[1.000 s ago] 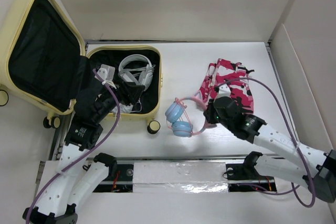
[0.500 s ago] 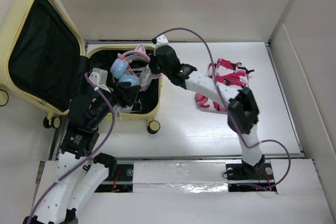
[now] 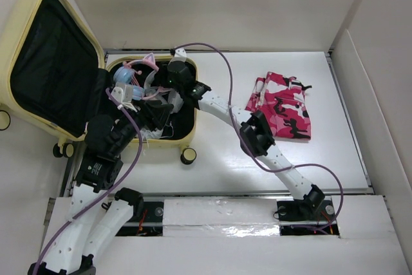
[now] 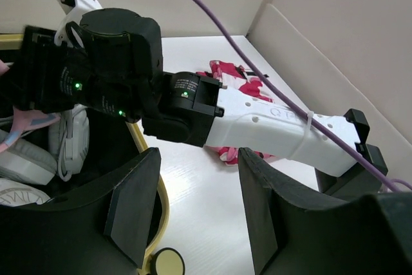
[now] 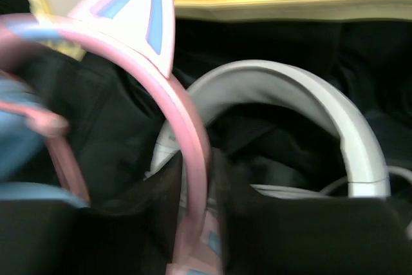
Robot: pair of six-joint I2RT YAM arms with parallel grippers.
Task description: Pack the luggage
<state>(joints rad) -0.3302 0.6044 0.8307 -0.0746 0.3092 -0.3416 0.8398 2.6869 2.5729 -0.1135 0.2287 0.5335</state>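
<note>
- The luggage [image 3: 168,143] lies open at ten o'clock on the table. The right gripper [image 5: 193,210], opening to let go of the pink cat-ear headphones [image 3: 125,76] by the band, hangs over its shell.
- Released here, they could snag on the white headphones [image 5: 309,94]; the left gripper [image 4: 196,210] is spread higher up at six o'clock.
- Half a second earlier they hung nearer the shell's centre; now they are at its eleven o'clock corner.
</note>
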